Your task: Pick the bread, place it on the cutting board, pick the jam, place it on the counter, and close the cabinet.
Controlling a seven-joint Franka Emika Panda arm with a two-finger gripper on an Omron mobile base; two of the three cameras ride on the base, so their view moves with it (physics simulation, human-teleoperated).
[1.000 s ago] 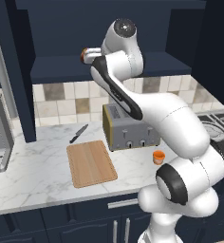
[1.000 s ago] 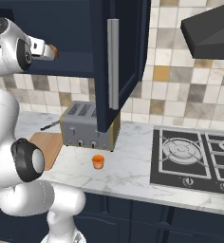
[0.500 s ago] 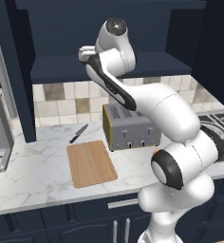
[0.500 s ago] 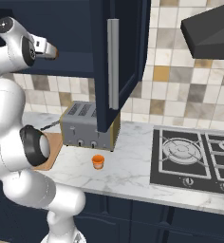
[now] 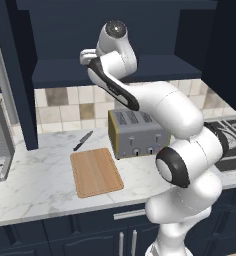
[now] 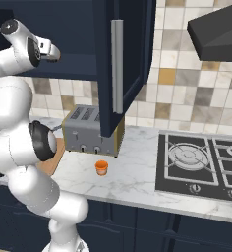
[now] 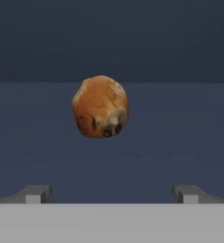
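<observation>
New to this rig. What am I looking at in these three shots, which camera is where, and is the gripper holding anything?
It is a rendered kitchen with a white robot arm on a driving base. Two pictures come from cameras on the base, behind the arm to its left and right. The third looks along the gripper from the hand.

On the marble counter lie a wooden cutting board, a dark knife and a toaster. The right base view adds a small orange jam jar standing on the counter in front of the toaster, a stove and an open cabinet door.

The arm reaches up into the cabinet. The gripper is open and holds nothing; the bread sits on the shelf ahead of it.
</observation>
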